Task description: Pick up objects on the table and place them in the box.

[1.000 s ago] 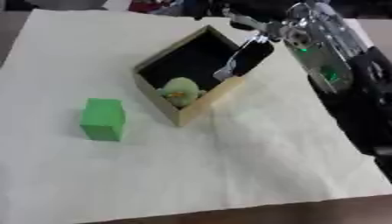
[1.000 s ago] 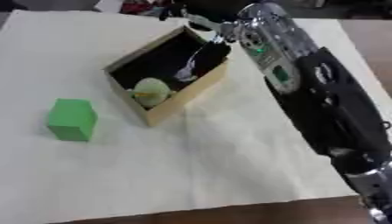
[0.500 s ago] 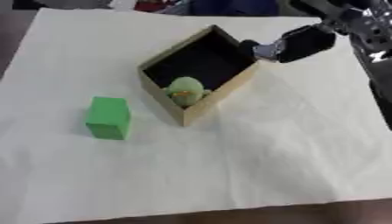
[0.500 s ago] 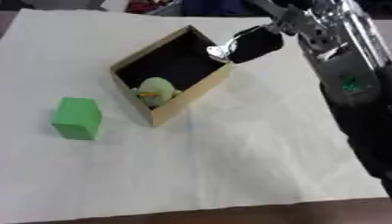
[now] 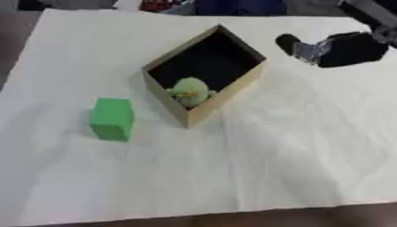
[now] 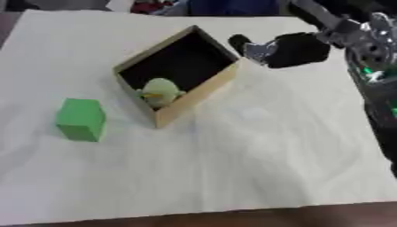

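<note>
An open wooden box (image 5: 229, 92) with a dark inside stands turned cornerwise in the middle of the white-covered table (image 5: 256, 168). In its near corner lies a pale green rounded toy (image 5: 190, 91) with a bit of orange on it. Left of the box a green block (image 5: 112, 119) stands on the cloth. My right hand (image 6: 298, 48) hovers just right of the box's right corner, apart from it, open with its fingers pointing left and nothing in them. My left hand is out of sight.
My right arm (image 6: 372, 75) runs down the right edge of the right eye view. Red and blue things (image 5: 167, 5) lie beyond the far table edge. The table's front edge (image 5: 232, 215) crosses the bottom.
My right hand has pulled back from above the box's far side to the right of it. The toy and the green block have stayed put; the camera has shifted slightly.
</note>
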